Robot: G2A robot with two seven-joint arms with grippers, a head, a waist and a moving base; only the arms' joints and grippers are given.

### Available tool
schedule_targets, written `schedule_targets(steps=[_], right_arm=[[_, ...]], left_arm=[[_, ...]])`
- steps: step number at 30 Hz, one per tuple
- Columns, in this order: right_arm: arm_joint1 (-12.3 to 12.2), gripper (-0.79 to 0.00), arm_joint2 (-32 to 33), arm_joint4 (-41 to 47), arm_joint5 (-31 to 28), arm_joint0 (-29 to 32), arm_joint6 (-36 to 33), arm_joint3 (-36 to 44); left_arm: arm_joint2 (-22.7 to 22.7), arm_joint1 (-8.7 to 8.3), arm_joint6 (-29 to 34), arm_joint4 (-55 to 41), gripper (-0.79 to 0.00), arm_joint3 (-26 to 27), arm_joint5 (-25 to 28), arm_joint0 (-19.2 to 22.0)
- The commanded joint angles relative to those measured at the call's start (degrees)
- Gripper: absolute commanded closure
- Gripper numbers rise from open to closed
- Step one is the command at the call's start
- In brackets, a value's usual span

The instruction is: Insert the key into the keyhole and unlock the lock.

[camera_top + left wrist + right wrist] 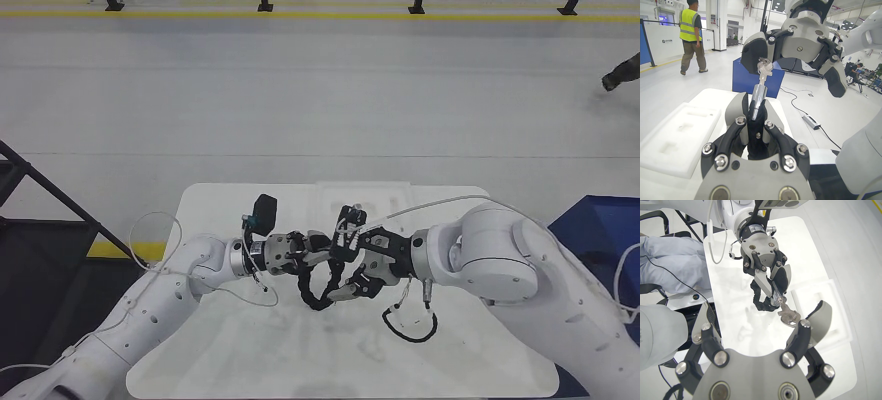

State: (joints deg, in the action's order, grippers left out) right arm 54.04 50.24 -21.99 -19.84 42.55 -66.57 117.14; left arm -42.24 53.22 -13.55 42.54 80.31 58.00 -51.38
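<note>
Closer, left wrist view shows key [765, 67] seated in lock [757, 99].

The tip of the key [763, 75] is hidden inside the lock [757, 100]; the lock's rear end is covered by the left gripper [754, 103] clamped around it.

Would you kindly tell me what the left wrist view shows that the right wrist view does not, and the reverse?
Left wrist view: the right gripper seen head-on, open, one pad beside the key, contact unclear; a blue box behind. Right wrist view: a black cable looping below the left gripper. Both: the key seated in the lock, which the left gripper clamps, and the foam tray.
</note>
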Motion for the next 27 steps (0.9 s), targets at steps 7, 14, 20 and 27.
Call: schedule_targets(steps=[7,14,20,27], right_arm=[[0.2,-0.785,-0.6,0.3,-0.5,0.2,0.5,-0.7],[-0.2,-0.785,1.2,-1.1,-2.8,0.7,0.9,-0.3],[-1.1,-0.785,3.3,-6.1,-12.7,1.4,0.7,0.7],[-1.7,-0.379,4.5,-13.7,-17.8,2.8,3.2,2.1]], left_arm=[[0.5,0.16,-0.7,1.2,0.000,0.2,0.0,0.2],[0.6,0.09,-1.2,1.9,0.000,-0.6,0.0,0.5],[0.9,-0.20,-1.2,2.3,0.000,-0.4,0.0,0.6],[2.3,-0.66,-0.7,2.0,0.000,0.1,0.0,1.0]])
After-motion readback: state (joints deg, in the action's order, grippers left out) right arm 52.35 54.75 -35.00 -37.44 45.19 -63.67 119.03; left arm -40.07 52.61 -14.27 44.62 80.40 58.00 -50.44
